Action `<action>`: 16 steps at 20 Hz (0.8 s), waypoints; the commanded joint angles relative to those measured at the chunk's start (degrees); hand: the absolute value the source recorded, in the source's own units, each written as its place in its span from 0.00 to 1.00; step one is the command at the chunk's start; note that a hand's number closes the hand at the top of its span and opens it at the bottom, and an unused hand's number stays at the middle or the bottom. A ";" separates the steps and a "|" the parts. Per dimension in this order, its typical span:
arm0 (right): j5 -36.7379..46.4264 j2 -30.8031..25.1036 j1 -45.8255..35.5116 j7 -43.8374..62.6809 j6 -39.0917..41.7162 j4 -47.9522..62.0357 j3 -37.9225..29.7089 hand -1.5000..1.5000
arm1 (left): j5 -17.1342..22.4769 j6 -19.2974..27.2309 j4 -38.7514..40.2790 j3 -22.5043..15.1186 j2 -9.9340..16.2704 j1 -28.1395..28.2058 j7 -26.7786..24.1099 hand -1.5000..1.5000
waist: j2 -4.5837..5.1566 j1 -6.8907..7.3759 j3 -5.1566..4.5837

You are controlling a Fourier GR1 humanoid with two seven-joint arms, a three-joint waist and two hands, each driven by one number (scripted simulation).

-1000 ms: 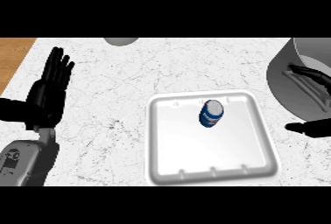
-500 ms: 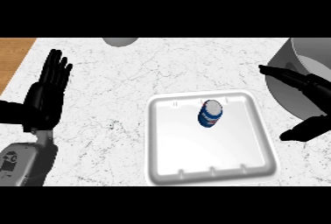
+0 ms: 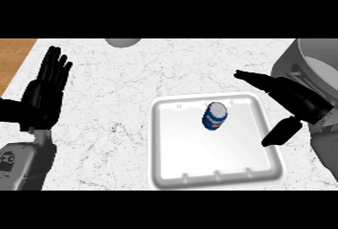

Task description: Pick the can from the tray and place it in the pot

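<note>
Leftmost, a strip of wooden surface shows at the upper corner, beside the white marbled counter that fills most of the view. Over that side the left hand rests open near the edge, its fingers straight and pointing up the frame, holding nothing; its grey forearm comes in from the lower left corner. Up at the top edge, a little right of that hand, a grey rounded object is cut off by the frame (too little of it shows to name it).

Further right, the white tray lies flat on the counter, a shallow square with a raised rim. The can, blue and white with a pale top, stands in the tray's upper middle part, slightly tilted as seen from above, with nothing touching it.

Right of the can, the right hand hangs over the tray's right rim, fingers held together and extended toward the upper left, thumb pointing down along the rim; it is open and near the can but apart from it. Behind this hand, at the right edge, stands the grey pot, only partly in view.
</note>
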 commanded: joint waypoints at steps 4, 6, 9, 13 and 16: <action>6.28 5.80 -0.27 -1.87 0.90 7.15 0.63 0.00 | -0.40 -2.64 -3.03 1.85 0.42 2.11 0.36 0.50 | 0.05 0.15 0.05; 7.91 6.56 2.96 -1.26 1.72 3.49 1.13 0.00 | -0.28 -2.53 -3.19 2.32 -0.68 2.08 1.36 0.50 | 0.00 -0.11 0.04; 12.15 10.13 1.65 -2.20 -0.56 4.62 2.84 0.00 | -0.52 -4.16 3.28 3.99 -0.69 -1.57 -0.77 0.50 | 0.08 -0.23 0.04; 14.73 14.23 2.50 -1.79 -1.96 2.83 2.08 0.00 | -3.36 -2.79 0.26 2.23 -3.13 0.82 -0.66 0.50 | 0.03 -0.20 0.04; 15.95 16.76 -3.22 -0.89 -0.67 8.33 0.88 0.00 | -4.65 -0.97 -2.91 0.79 -5.57 4.31 -0.31 0.50 | 0.05 0.15 0.04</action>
